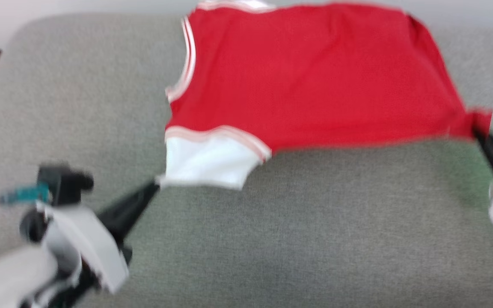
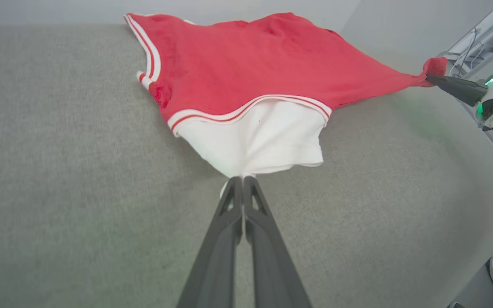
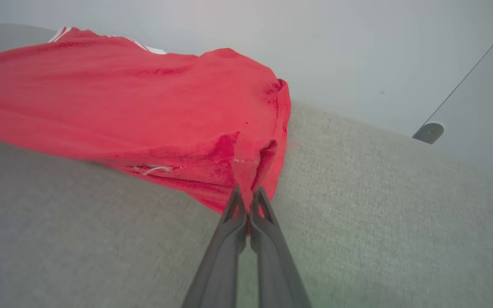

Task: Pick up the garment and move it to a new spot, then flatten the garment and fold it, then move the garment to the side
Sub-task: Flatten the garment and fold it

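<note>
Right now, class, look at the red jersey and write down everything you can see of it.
The jersey is red, knit-looking cloth with red-and-white stripe trim and a white sleeve. It is held up spread and mildly wrinkled over a grey fabric surface, with its near edge stretched taut. The left end effector pinches the sleeve's edge. The right end effector pinches a red corner.

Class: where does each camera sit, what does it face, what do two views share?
Head view: on the head, down onto garment; left gripper, right gripper show.
Left wrist view: wrist, along own gripper to white sleeve.
Right wrist view: wrist, along own gripper to red corner.
Shared: head, left wrist views show both grippers.
</note>
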`<state>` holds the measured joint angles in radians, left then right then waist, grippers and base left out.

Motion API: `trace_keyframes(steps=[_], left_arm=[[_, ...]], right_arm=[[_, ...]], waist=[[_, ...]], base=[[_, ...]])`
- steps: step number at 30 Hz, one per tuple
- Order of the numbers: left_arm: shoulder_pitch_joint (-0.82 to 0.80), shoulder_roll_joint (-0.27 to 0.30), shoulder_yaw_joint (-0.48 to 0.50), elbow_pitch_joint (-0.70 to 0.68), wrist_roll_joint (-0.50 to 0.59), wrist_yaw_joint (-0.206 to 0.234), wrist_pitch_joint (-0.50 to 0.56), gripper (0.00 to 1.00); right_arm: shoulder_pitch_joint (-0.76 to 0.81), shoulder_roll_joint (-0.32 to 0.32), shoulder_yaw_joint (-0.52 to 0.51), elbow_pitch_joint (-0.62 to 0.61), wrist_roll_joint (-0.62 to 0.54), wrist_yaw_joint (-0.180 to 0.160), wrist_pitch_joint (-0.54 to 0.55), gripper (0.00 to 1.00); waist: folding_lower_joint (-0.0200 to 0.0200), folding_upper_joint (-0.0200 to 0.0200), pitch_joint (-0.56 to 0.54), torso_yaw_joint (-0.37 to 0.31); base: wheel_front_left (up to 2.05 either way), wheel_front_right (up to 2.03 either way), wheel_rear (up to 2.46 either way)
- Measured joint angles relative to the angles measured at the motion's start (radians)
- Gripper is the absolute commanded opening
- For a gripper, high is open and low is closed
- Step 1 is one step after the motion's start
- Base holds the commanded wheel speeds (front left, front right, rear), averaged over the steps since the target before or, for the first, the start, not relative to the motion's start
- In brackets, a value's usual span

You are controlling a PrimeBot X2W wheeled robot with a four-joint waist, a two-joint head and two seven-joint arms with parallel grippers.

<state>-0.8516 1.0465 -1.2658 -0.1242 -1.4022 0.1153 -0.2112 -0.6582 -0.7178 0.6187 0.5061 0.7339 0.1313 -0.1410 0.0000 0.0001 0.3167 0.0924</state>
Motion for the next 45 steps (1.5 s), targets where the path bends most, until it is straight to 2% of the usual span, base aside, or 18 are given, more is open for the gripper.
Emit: trace_keyframes(steps=[8,15,24,32,37,41,45], left_arm=[[0.269,0.059,-0.005,-0.157,-0.11,0.124,-0.044,0.0],[0.486,0.035,0.044,-0.237,-0.212,0.205,-0.053,0.0],[0.647,0.008,0.113,-0.291,-0.26,0.238,-0.053,0.0],[0.575,0.1,0.171,-0.367,-0.143,0.291,-0.038,0.0],[0.437,0.159,0.203,-0.388,-0.041,0.307,0.059,0.0],[0.311,0.168,0.222,-0.357,0.033,0.284,0.172,0.0],[0.188,0.135,0.234,-0.278,0.096,0.225,0.276,0.0]], right_arm=[[0.324,-0.096,0.014,-0.17,0.039,0.0,0.014,0.0],[0.528,-0.137,-0.033,-0.244,0.06,0.0,0.011,0.0],[0.669,-0.148,-0.118,-0.321,0.072,0.0,0.045,0.0],[0.685,-0.127,-0.195,-0.399,0.063,0.0,0.108,0.0],[0.617,-0.099,-0.236,-0.438,0.031,0.0,0.182,0.0],[0.544,-0.07,-0.253,-0.448,0.011,0.0,0.25,0.0],[0.468,-0.04,-0.259,-0.431,-0.004,0.0,0.304,0.0]], waist=[[0.0,0.0,-0.108,-0.002],[0.0,0.0,-0.151,0.004],[0.0,0.0,-0.138,0.009],[0.0,0.0,-0.131,-0.002],[0.0,0.0,-0.125,-0.019],[0.0,0.0,-0.118,-0.035],[0.0,0.0,-0.103,-0.049]], base=[[0.0,0.0,0.0],[0.0,0.0,0.0],[0.0,0.0,0.0],[0.0,0.0,0.0],[0.0,0.0,0.0],[0.0,0.0,0.0],[0.0,0.0,0.0]])
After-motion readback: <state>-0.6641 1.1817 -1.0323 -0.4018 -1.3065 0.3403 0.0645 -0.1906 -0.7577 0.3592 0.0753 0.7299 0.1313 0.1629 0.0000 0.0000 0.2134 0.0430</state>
